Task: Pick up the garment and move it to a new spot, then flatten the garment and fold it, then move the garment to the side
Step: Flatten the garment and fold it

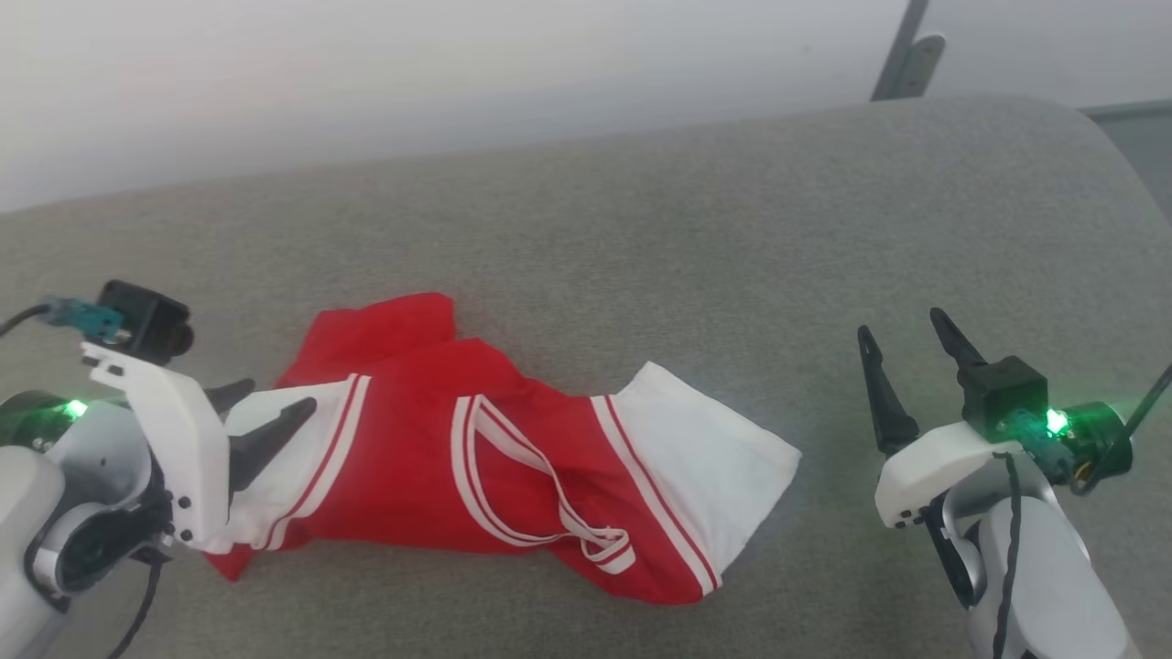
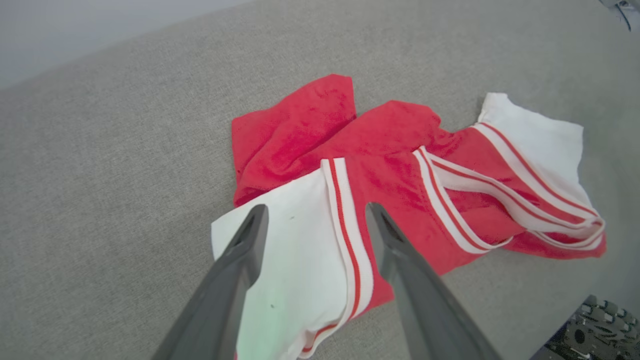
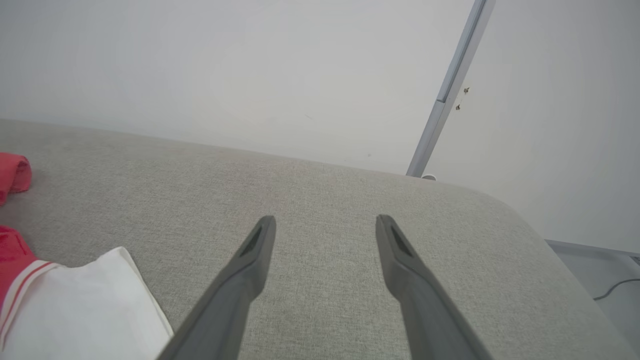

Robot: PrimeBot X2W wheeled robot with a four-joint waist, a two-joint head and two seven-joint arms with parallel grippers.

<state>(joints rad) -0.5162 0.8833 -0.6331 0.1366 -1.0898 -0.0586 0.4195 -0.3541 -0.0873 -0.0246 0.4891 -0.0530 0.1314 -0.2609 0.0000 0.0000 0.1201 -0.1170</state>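
Two stages of the job look undone, judging by how the T-shirt [image 1: 412, 430] lies: it is neither flattened nor folded. It sits in a rumpled heap on the grey upholstered surface [image 1: 641, 229], towards the robot's left. The red body is bunched and creased, the striped collar is twisted into a loop across the middle, and one white sleeve is splayed out towards the right side. The other white sleeve lies under the left gripper [image 1: 282, 392]. In the left wrist view the T-shirt [image 2: 390, 175] spreads away beyond that gripper [image 2: 316, 207], whose fingers [image 2: 245, 250] stand wide apart over the white sleeve and its striped seam with no cloth pinched between them; whether the tips touch the fabric I cannot tell. The right gripper [image 1: 900, 322] waits well apart from the cloth over bare upholstery, its fingers likewise spread and holding nothing. In the right wrist view that gripper [image 3: 326, 218] points across the bare surface, and the T-shirt [image 3: 75, 305] shows at the lower left edge. Whether this is already the new spot cannot be read here. If it is, what remains is spreading the shirt flat, folding it, and carrying it to the side.
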